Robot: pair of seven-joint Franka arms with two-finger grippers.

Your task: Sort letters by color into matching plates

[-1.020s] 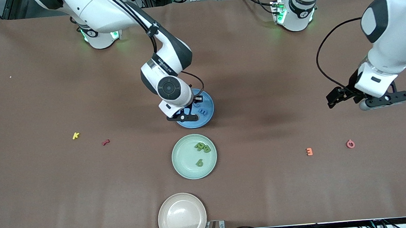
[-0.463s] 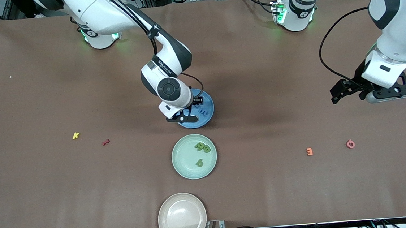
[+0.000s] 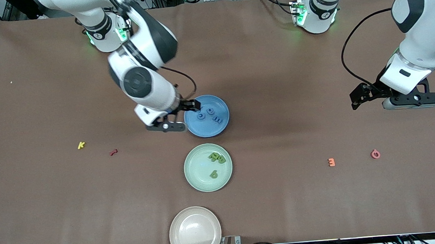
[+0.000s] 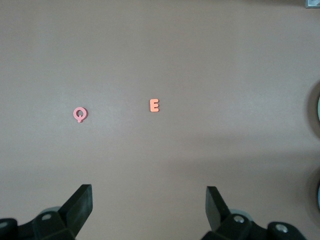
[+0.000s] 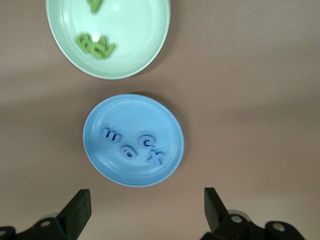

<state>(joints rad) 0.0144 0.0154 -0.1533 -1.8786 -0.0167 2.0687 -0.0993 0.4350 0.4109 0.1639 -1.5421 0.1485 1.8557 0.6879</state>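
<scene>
From here I see the wide-open right tool (image 3: 174,119), rising away from the round matte blue plate (image 3: 223,127), well clear of its rim and the small flat blue letters (image 5: 131,144) lying in it. The open left tool (image 3: 394,98) waits over the brown bench (image 3: 285,190). A second ago the right tool sat closed over that plate; it has since released and pulled toward its own end.

Brown table cover (image 3: 286,209), black cables (image 3: 328,243) along its near edge
</scene>
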